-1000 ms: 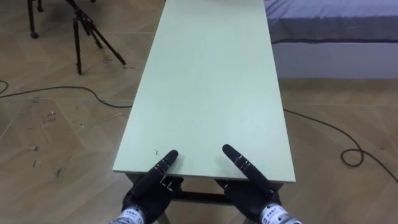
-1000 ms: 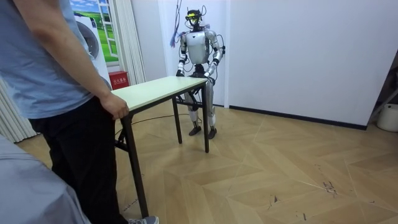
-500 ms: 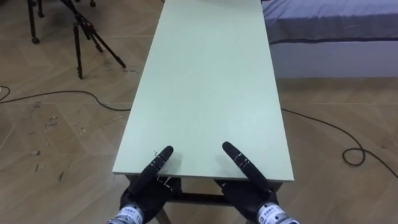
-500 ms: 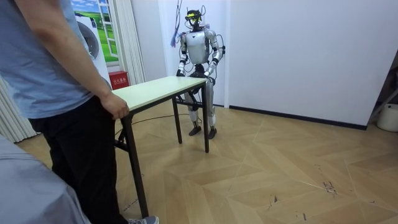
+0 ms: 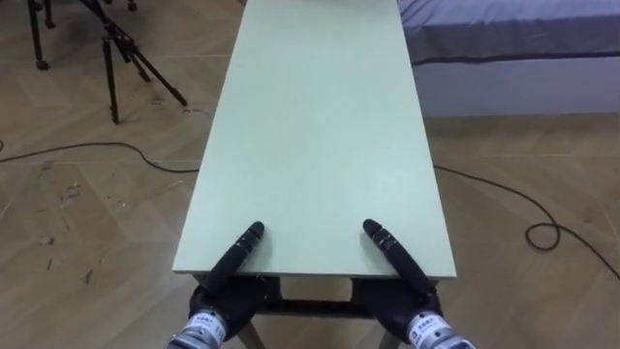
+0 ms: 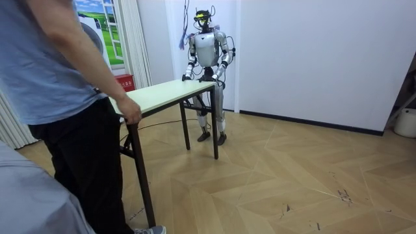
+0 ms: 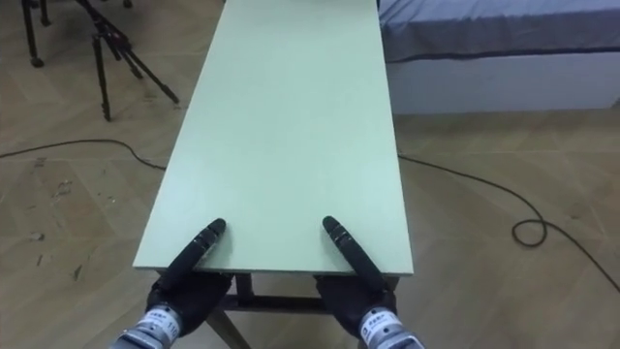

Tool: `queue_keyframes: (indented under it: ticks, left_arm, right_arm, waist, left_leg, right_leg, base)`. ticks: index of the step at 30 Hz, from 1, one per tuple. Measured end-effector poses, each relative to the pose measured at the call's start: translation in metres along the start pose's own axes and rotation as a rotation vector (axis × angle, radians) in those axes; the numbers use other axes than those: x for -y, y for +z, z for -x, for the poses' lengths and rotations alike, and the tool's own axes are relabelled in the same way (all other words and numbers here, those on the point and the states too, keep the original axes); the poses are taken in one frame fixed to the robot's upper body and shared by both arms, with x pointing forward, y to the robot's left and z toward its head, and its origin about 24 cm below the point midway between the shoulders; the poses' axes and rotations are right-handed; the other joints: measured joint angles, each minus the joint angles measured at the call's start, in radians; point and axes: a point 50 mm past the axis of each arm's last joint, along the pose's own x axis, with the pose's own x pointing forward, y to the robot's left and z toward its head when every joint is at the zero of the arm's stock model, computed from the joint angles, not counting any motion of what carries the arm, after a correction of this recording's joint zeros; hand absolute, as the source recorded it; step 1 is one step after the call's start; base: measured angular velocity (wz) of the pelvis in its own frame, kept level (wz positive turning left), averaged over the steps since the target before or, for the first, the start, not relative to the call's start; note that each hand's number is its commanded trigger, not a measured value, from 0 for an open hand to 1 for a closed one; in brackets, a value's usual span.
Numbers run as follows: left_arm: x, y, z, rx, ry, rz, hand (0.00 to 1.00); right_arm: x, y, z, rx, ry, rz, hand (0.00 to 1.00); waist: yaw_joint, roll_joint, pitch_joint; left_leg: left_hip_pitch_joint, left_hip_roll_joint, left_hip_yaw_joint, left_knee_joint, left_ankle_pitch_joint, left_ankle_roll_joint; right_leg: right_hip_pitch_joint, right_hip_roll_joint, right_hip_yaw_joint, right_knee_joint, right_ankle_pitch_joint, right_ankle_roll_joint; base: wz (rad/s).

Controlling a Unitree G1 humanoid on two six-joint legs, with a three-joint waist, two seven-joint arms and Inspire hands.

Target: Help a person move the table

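The table (image 5: 315,126) stands between the robot and a person, and the person's hand (image 6: 132,115) grips its far edge. The robot's left hand (image 5: 238,254) and right hand (image 5: 392,252) overlap the near edge; how firmly they clamp it I cannot tell. Mismatched pace could tear it loose or bump the bed (image 5: 504,48).

A bed (image 5: 504,29) with grey-blue bedding over a white base is seen at the upper right, standing on a wooden parquet floor (image 5: 77,223). Well to the left of the bed a black tripod (image 5: 121,48) is set up, a dark cable (image 5: 107,144) is laid across the boards below it, and a second cable (image 5: 528,233) is curled into a loop just in front of the bed. In the room view, far beyond the bed, a red box (image 6: 124,83) is placed at the foot of a white curtain (image 6: 135,39), and a white container (image 6: 406,122) is set by the wall, well apart from the bed.
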Motion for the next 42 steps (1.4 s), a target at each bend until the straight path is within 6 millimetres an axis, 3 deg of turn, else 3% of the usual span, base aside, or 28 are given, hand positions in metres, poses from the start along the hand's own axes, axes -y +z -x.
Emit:
queue_keyframes:
  ticks: [3,19,32,42]
  left_arm:
    - [0.003,-0.005,-0.002,-0.01,0.012,0.011,0.96]
    - [0.007,-0.006,-0.001,-0.003,0.055,0.013,1.0]
    - [0.011,-0.01,0.013,0.015,0.013,0.016,1.0]
    - [0.019,-0.014,0.029,0.03,-0.037,-0.018,1.0]
  right_arm:
    - [0.0,0.002,0.0,0.023,-0.002,0.031,1.0]
    - [0.0,0.003,0.0,0.038,0.0,0.044,1.0]
    - [-0.007,0.004,0.015,0.062,0.049,0.089,1.0]
    - [-0.011,0.0,0.035,0.081,0.09,0.075,1.0]
  waist:
    - [0.003,-0.004,0.001]
    - [0.019,0.003,-0.0008]
    - [0.022,0.007,-0.0045]
    - [0.028,-0.003,-0.0113]
  left_leg:
    - [0.001,-0.001,0.003,-0.002,0.0,0.0]
    - [-0.005,0.003,0.015,-0.008,0.0,0.0]
    - [-0.001,0.004,0.026,-0.009,0.0,0.0]
    - [0.002,0.005,0.039,-0.02,0.0,0.0]
  right_leg:
    - [0.0,-0.001,0.006,-0.004,0.002,0.003]
    - [-0.01,0.006,0.021,-0.004,0.004,0.001]
    - [-0.015,0.008,0.039,-0.003,0.004,0.001]
    - [-0.019,0.01,0.049,0.001,0.004,0.002]
  base:
    - [-0.04]
    - [-0.02]
    - [-0.02]
    - [-0.04]
